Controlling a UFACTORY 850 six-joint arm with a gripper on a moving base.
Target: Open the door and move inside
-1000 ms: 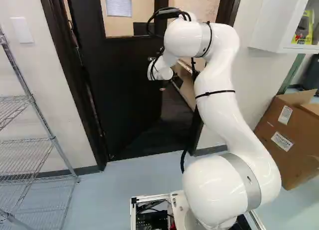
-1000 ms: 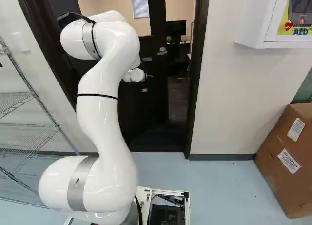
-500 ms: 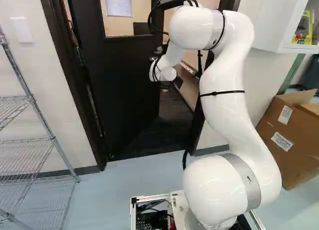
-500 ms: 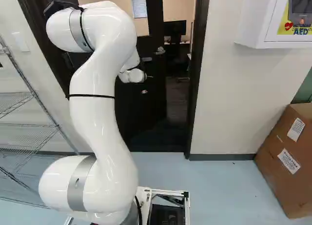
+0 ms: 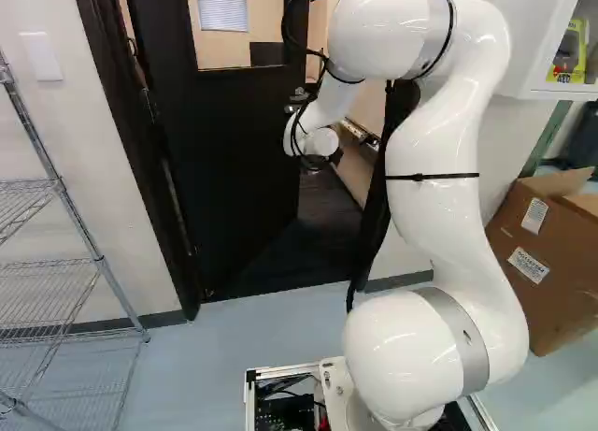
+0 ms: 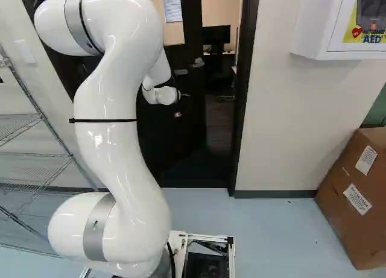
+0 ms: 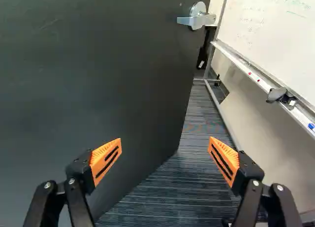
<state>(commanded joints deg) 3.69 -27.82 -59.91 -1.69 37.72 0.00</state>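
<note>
The dark door [image 5: 220, 160] [image 6: 175, 133] [image 7: 98, 84] stands partly open, swung away into the room beyond. In the right base view my gripper [image 6: 180, 95] is mostly hidden behind the white wrist, close to the door's free-edge side. The wrist view shows the gripper [image 7: 165, 145] open, nothing between its fingers. One finger overlaps the door face in that view; the other is over the striped floor [image 7: 189, 182] beside the free edge. A silver lever handle [image 7: 197, 19] is farther ahead, near that edge. Whether a finger touches the door I cannot tell.
The dark door frame [image 6: 243, 91] bounds the doorway. Inside, a whiteboard [image 7: 270, 35] with a tray runs beside the passage. Outside stand a wire shelf [image 5: 56, 263] at the left, a white wall cabinet [image 6: 319, 25] and cardboard boxes [image 6: 356, 199] at the right.
The arm's elbow has come back and up toward the base cameras, and the wrist has shifted slightly back. The door has swung a little wider. The base has not moved.
</note>
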